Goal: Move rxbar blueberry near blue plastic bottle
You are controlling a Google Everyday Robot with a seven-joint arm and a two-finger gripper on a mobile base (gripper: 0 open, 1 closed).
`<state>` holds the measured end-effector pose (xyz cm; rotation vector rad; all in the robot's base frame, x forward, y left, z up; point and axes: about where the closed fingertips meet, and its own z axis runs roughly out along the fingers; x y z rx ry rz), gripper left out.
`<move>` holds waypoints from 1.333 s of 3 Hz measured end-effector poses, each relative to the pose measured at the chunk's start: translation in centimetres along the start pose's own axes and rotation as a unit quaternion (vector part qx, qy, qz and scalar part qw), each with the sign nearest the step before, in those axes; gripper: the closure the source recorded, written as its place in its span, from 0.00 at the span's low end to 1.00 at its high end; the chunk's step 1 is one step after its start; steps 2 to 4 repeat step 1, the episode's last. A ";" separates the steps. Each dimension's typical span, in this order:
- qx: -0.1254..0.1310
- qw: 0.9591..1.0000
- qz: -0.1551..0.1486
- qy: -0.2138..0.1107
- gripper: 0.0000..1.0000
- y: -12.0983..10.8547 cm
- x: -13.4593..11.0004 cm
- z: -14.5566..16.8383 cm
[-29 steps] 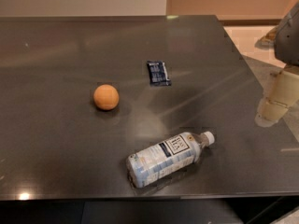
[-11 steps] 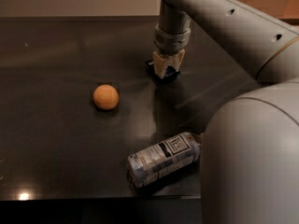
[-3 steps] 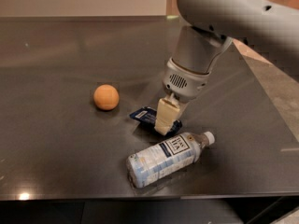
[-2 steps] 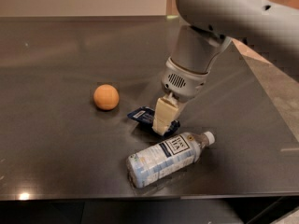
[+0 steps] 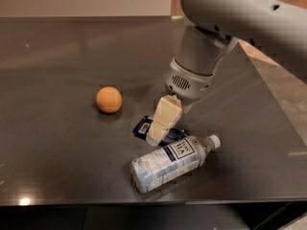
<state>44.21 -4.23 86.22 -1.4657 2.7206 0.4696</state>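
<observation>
The rxbar blueberry (image 5: 143, 127), a flat dark navy wrapper, lies on the dark table (image 5: 57, 157), just behind the bottle's upper side. My gripper (image 5: 154, 137) reaches down from the upper right, and its cream fingers (image 5: 165, 115) are open over the bar, whose ends stick out on both sides. The blue plastic bottle (image 5: 168, 163) lies on its side near the front edge, with its white cap (image 5: 214, 141) pointing right. The bar is almost touching the bottle; it rests on the table.
An orange ball (image 5: 109, 99) sits on the table to the left of the bar. My large grey arm (image 5: 225, 18) fills the upper right. The table's front edge runs just below the bottle, and its right edge borders a tan floor (image 5: 288, 90).
My gripper has shifted slightly left and down. The bottle and the ball have not moved.
</observation>
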 end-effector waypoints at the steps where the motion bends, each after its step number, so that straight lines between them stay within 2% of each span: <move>1: 0.000 1.000 0.000 0.000 0.00 0.0 0.0 0.0; 4: 0.000 1.000 0.000 0.000 0.00 0.0 0.0 0.0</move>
